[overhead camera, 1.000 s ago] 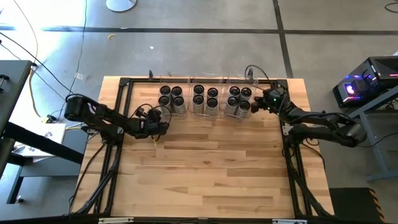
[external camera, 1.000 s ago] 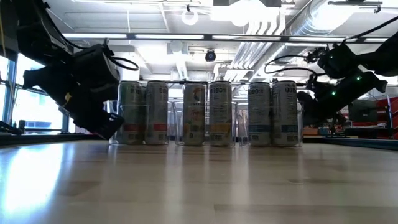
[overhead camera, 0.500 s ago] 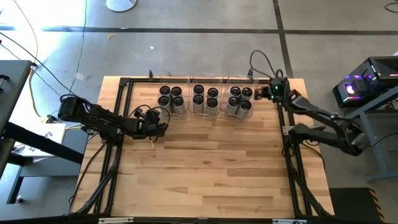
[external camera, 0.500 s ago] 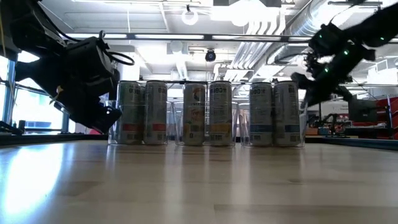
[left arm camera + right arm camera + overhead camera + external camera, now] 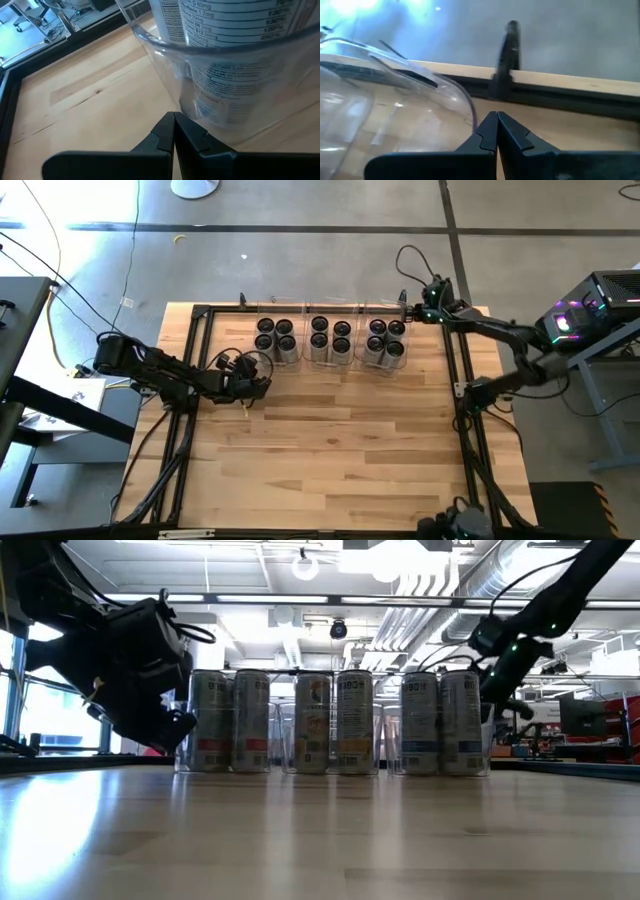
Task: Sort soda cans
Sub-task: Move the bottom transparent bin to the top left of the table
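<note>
In the high view, the dark left gripper (image 5: 262, 379) sits left of centre with its two fingers pressed together on nothing, its tip just beside the near left corner of the leftmost of three clear plastic square bins (image 5: 276, 340). The small soda cans with dark round tops and silvery-grey sides (image 5: 330, 338) stand upright in fours inside those bins, in a row across the upper middle of the pale wooden table (image 5: 330, 450). At the upper right, the dark right gripper (image 5: 408, 312) is raised beside the rightmost bin's far right corner, fingers likewise pressed together and empty.
</note>
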Tool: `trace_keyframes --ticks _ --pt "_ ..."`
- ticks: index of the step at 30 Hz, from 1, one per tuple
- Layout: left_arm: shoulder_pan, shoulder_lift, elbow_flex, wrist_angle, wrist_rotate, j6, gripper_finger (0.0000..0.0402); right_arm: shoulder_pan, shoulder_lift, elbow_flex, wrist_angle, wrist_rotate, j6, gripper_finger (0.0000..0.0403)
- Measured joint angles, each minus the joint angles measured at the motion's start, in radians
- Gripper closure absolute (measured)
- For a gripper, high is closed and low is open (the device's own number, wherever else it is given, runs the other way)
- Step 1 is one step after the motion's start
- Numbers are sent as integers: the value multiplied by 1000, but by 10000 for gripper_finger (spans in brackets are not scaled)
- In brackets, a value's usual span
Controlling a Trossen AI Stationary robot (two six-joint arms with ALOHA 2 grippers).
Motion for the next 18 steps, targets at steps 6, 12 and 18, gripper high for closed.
trace_keyframes --ticks 6,12,18 --pt "1 2 -2 53 8 9 401 0 116 49 86 -45 4 403" --pt "31 2 -2 176 53 77 401 -1 206 129 93 -46 -27 403" --pt "42 2 -1 203 75 97 401 -8 226 162 84 -35 -48 403"
